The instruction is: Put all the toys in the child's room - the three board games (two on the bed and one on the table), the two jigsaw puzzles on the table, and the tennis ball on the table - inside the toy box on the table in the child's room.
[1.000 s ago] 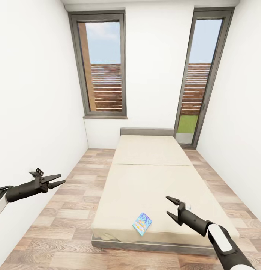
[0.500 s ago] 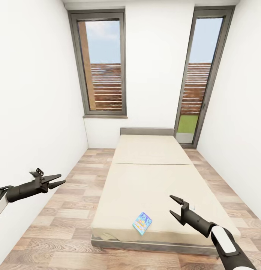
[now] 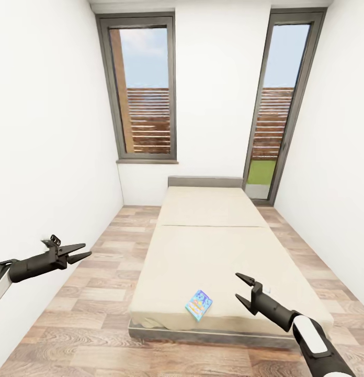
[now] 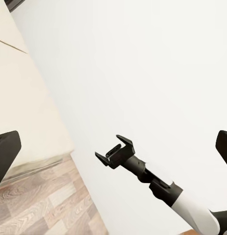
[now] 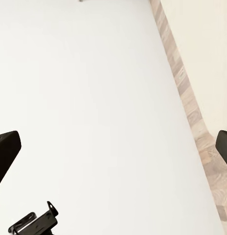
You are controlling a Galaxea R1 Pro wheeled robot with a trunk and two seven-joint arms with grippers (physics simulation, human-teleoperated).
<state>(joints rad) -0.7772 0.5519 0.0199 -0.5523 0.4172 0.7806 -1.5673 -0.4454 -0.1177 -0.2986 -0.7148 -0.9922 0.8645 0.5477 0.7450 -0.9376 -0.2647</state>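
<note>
Head view shows the bed (image 3: 213,251) running lengthwise toward the far wall between two tall windows, on a wood-plank floor (image 3: 93,298). A small blue board game (image 3: 198,305) lies flat near the bed's foot edge. The right hand (image 3: 243,291) hovers released, fingers spread, just beside the game and apart from it. The left hand (image 3: 80,252) hangs released over the floor near the left wall (image 3: 46,157), well apart from the bed.
</note>
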